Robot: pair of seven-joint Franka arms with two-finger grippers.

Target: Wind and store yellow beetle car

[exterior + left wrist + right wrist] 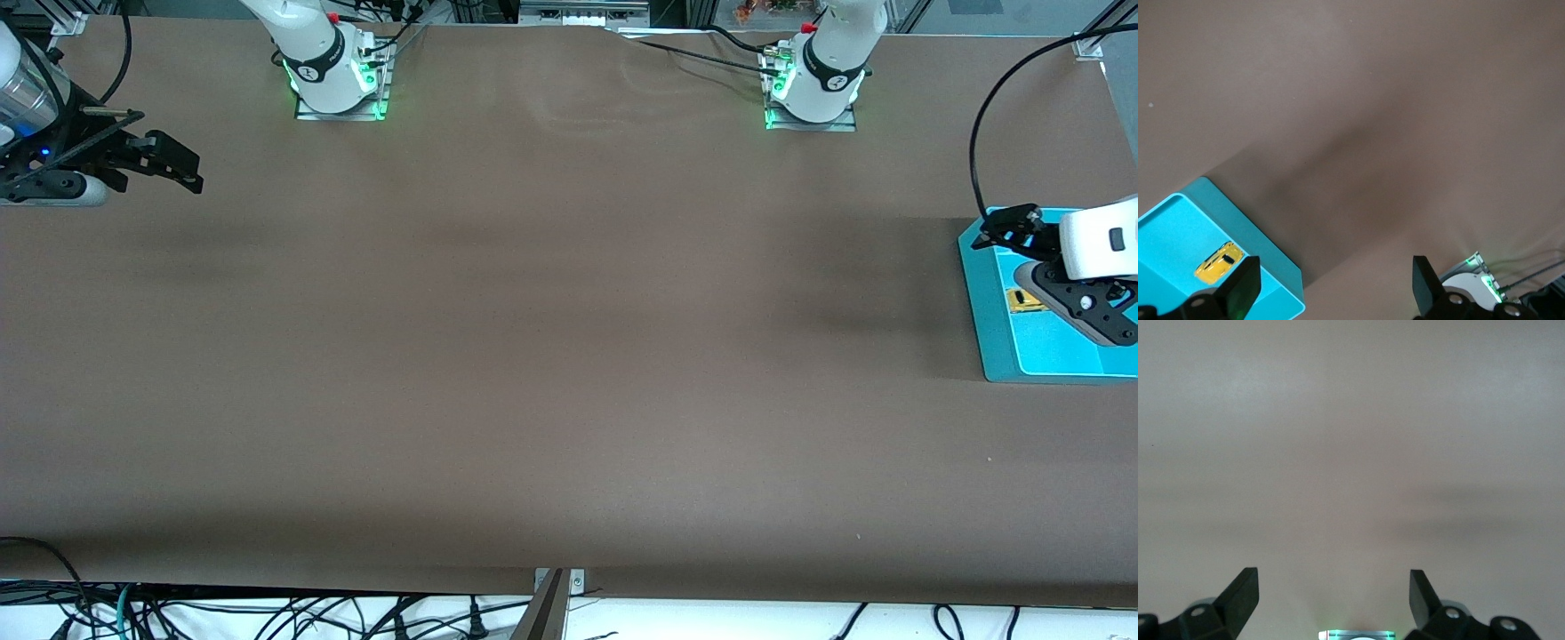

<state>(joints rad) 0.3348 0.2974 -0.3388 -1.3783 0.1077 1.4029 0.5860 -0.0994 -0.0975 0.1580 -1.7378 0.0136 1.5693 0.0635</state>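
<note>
The yellow beetle car (1218, 262) lies inside a shallow turquoise box (1268, 257) at the left arm's end of the table. In the front view the car (1024, 300) shows as a small yellow spot on the floor of that box (989, 320), beside the left hand. My left gripper (1005, 228) hangs over the box's corner toward the robot bases, open and holding nothing, one of its fingers (1245, 283) above the box and apart from the car. My right gripper (176, 164) waits above bare table at the right arm's end, open and empty (1333, 597).
Brown tabletop fills the span between the two arms. The two arm bases (338, 80) (813, 89) stand along the table's edge farthest from the front camera. Cables (267, 618) hang below the near edge.
</note>
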